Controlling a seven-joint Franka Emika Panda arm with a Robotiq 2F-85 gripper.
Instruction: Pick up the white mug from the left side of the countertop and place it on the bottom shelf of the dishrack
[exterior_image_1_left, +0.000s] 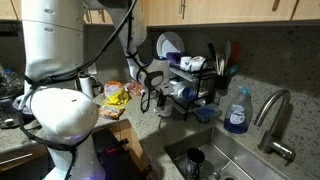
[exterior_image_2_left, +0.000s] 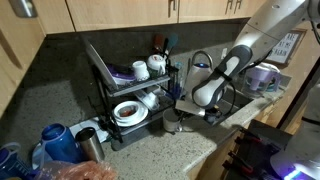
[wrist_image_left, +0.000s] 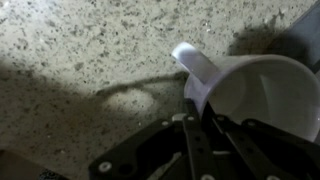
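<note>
A kitchen corner with wooden cabinets (exterior_image_2_left: 120, 15) above a speckled grey-brown granite worktop (wrist_image_left: 80, 50). In an exterior view a steel sink (exterior_image_1_left: 225, 160) with a curved tap (exterior_image_1_left: 272, 110) is set into the worktop, and a blue soap bottle (exterior_image_1_left: 237, 112) stands beside it. A black wire two-tier dishrack (exterior_image_2_left: 105, 75) stands against the back wall, with a blue-rimmed white plate (exterior_image_1_left: 168, 45) on edge in its upper tier and white dishes below.

The white robot arm reaches down to the worktop just in front of the rack, and its dark gripper (exterior_image_2_left: 178, 118) is low over the stone.

In the wrist view the small, squat white cylindrical mug (wrist_image_left: 255, 95) fills the right side. Its open mouth faces up toward the camera, so its long axis stands roughly upright. Its handle (wrist_image_left: 193, 60) points toward the top left of that view. The gripper (wrist_image_left: 192, 125) meets the mug's rim next to the handle. It actually clamps the wall; whether the mug rests on the stone cannot be told.
</note>
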